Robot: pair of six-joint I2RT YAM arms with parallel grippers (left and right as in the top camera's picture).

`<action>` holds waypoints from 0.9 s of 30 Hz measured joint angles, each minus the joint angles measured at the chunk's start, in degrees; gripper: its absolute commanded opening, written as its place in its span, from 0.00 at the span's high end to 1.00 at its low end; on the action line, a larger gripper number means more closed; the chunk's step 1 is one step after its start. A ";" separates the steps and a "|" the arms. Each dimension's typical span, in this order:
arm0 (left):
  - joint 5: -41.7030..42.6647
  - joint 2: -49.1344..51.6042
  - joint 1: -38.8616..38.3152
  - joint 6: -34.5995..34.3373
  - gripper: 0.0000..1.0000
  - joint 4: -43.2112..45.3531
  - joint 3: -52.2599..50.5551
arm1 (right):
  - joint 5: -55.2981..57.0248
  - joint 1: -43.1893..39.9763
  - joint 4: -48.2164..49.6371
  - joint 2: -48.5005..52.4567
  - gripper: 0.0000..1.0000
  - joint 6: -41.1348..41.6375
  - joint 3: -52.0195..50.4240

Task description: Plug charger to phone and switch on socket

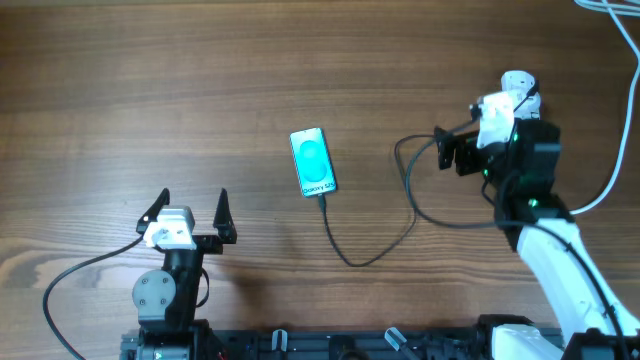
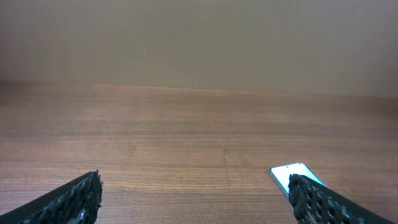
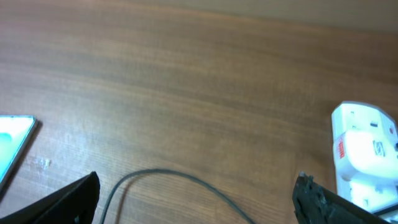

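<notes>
The phone [image 1: 313, 162] lies flat mid-table with its turquoise screen up. The black charger cable [image 1: 350, 260] meets the phone's near end, loops down and right, then runs up to my right arm. The white socket [image 1: 518, 82] sits at the far right, partly hidden by that arm. My right gripper [image 1: 443, 150] is open and empty, just left of the socket. In the right wrist view its jaws [image 3: 196, 205] straddle the cable [image 3: 186, 179], with the socket [image 3: 364, 155] to the right and the phone [image 3: 12, 149] at the left. My left gripper [image 1: 190, 210] is open and empty.
A thick white cord [image 1: 625, 100] runs down the table's far right edge. In the left wrist view the open jaws [image 2: 196, 202] hang over bare wood, with a corner of the phone [image 2: 287, 174] beside the right finger.
</notes>
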 measured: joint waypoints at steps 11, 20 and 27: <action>0.00 0.00 0.00 0.00 0.00 0.02 0.00 | 0.04 0.00 10.01 -9.18 0.00 6.60 -20.57; 0.00 0.00 0.00 0.00 0.00 0.00 0.00 | 0.04 0.00 12.09 -24.68 0.00 7.06 -31.10; 0.00 0.00 0.00 0.00 0.00 0.00 0.00 | 0.04 0.00 7.10 -33.48 0.00 7.74 -33.48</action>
